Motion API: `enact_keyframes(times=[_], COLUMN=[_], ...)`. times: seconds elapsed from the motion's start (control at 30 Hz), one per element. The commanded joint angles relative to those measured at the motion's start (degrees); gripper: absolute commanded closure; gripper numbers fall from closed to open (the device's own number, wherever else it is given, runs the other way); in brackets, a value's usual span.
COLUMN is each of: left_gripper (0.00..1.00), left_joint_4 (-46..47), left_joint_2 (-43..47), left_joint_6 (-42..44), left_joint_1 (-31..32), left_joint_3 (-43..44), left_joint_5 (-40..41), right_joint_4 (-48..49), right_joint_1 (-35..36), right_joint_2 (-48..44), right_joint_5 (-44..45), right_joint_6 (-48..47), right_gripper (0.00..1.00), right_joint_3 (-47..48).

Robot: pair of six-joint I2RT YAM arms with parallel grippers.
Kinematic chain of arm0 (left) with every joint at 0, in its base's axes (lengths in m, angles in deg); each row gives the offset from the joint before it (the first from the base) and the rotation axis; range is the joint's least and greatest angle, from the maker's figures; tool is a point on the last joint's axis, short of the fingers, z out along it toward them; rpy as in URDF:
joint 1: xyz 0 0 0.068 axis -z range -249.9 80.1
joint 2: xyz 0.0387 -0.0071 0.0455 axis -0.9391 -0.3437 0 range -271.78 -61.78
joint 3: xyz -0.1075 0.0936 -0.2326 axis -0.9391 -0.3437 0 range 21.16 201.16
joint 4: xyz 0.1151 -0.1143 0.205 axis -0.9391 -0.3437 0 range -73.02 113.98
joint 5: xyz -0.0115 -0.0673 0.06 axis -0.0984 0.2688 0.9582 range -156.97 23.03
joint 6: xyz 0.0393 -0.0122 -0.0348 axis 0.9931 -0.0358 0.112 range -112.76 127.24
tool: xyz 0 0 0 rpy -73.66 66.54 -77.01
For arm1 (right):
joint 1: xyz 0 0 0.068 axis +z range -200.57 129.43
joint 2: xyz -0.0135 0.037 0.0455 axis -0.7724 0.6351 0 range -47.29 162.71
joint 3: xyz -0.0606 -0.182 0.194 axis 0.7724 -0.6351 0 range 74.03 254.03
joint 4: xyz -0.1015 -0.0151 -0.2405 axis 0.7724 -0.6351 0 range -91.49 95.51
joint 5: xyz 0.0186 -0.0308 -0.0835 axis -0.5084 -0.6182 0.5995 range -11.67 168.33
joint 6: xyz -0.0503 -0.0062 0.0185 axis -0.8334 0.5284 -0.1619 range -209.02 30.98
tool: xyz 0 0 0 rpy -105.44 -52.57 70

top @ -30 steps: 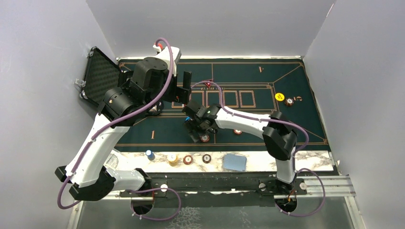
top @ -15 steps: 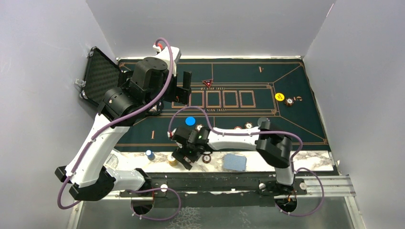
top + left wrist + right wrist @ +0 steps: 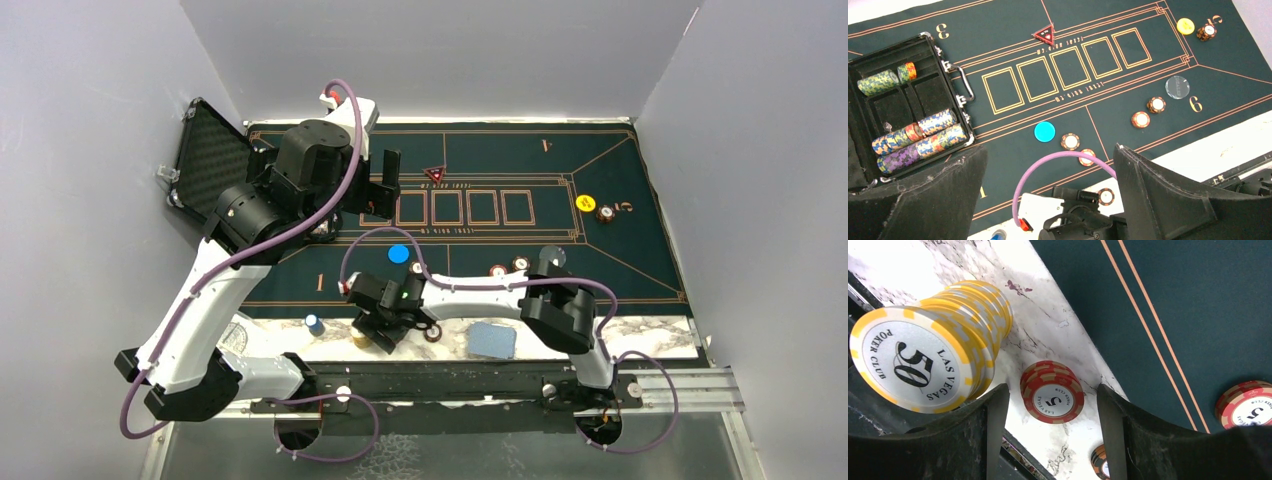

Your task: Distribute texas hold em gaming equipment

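Note:
My right gripper point(image 3: 383, 335) point(image 3: 1050, 390) is open, low over the marble strip at the near edge. Its jaws straddle a short red "5" chip stack point(image 3: 1053, 399) without touching it. A tall yellow "50" chip stack point(image 3: 933, 352) point(image 3: 361, 337) stands just left of it. My left gripper point(image 3: 382, 185) point(image 3: 1050, 150) is open and empty, high above the mat's left side. On the mat lie a blue disc point(image 3: 1044, 131), a clear disc point(image 3: 1177, 87), a yellow disc point(image 3: 1185, 25), a red triangular marker point(image 3: 1044, 35) and red-white chips point(image 3: 1070, 141). Blue-backed cards point(image 3: 491, 340) lie on the strip.
The open black case point(image 3: 903, 110) with several chip rolls sits at the mat's left. A blue chip stack point(image 3: 314, 324) and a dark chip point(image 3: 432, 332) stand on the marble strip point(image 3: 650, 335). The green mat point(image 3: 600, 160) reaches the grey walls on three sides.
My right arm pulled back from the mat's middle to the near marble strip, then shifted slightly left over the chip stacks. The left arm has not moved.

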Motion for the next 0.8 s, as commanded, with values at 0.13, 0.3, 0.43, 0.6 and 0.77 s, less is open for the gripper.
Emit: enact_keyframes(times=[0.13,0.3,0.43,0.6,0.77], left_gripper=[0.01,0.01,0.01,0.01,0.01], left_joint_4=[1.03,1.11,1.09,1.02,1.02], left_joint_2=[1.82,2.19,2.67,2.99,2.93], left_joint_6=[0.39,0.20,0.14,-0.02,0.10], left_joint_1=[-0.32,-0.31,-0.40,-0.34,-0.33], left_joint_3=[0.48,0.37,0.23,0.07,0.11], left_joint_5=[-0.02,0.18,0.35,0.27,0.01], right_joint_4=[-4.53,-4.63,-4.20,-4.52,-3.21], right_joint_1=[1.54,1.54,1.54,1.47,1.46], right_joint_2=[3.32,4.49,4.72,4.78,0.36], right_joint_5=[4.94,5.33,6.85,9.31,8.66], right_joint_6=[-0.22,0.12,0.69,2.50,3.30], right_gripper=[0.37,0.44,0.48,0.58,0.66], right_joint_3=[0.33,0.73,-0.06,-1.55,-3.44])
